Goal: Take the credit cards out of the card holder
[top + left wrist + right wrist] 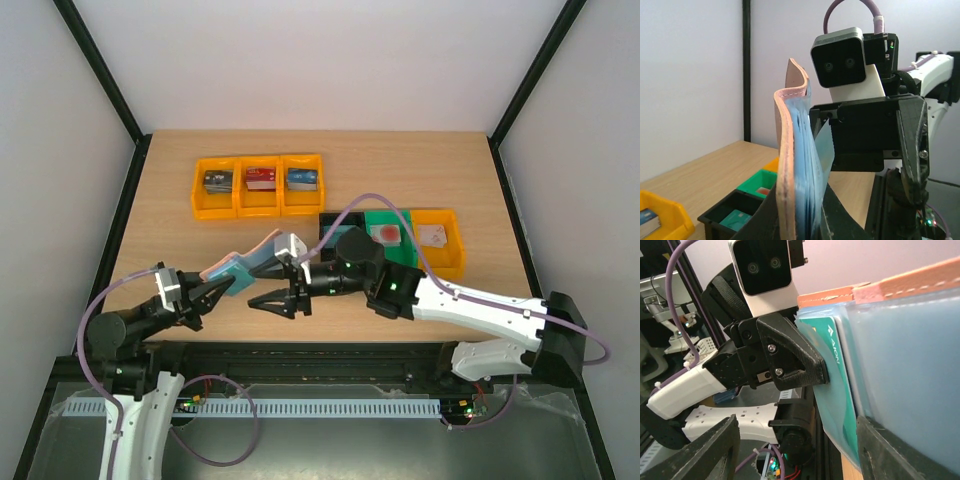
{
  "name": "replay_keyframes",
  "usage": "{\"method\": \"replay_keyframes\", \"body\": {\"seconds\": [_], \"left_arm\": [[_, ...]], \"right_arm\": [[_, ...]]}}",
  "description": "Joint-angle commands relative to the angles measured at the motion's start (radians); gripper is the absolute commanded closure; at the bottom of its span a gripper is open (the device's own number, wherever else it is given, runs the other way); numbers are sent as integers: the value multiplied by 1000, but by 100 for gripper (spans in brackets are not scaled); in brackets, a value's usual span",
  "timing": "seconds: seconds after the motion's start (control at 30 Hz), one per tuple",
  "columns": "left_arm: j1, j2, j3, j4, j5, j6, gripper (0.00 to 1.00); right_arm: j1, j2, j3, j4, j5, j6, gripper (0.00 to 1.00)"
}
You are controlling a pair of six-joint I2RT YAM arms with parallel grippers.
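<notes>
Above the table (420, 180), card holder (243, 266) shows pale-blue pockets.

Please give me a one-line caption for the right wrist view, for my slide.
Left pincer clamps the card holder, a teal credit card tucked in its pale blue interior.

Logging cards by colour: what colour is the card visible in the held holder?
The credit card is teal with pale lettering; right wrist view shows it best.

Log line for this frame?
left gripper shut on card holder, aloft | right gripper open at holder | teal card in holder
</notes>
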Motion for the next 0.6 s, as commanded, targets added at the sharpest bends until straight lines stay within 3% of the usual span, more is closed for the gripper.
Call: {"method": "replay_keyframes", "body": {"seconds": [0.0,0.17,0.3,0.47,0.57], "left_arm": [[-19,-26,18,51,155,50,98],[-19,-14,35,45,166,55,98],[-19,-12,40,42,118,55,98],[-19,-4,36,66,53,3,98],[-19,-4,20,139,54,-85,98]], "right_arm": [[9,-77,-91,262,247,37,37],[9,-68,-93,283,285,30,37],[11,-18,-52,234,182,17,41],[15,0,-13,119,108,-27,59],[15,-14,-9,54,181,-48,64]]}}
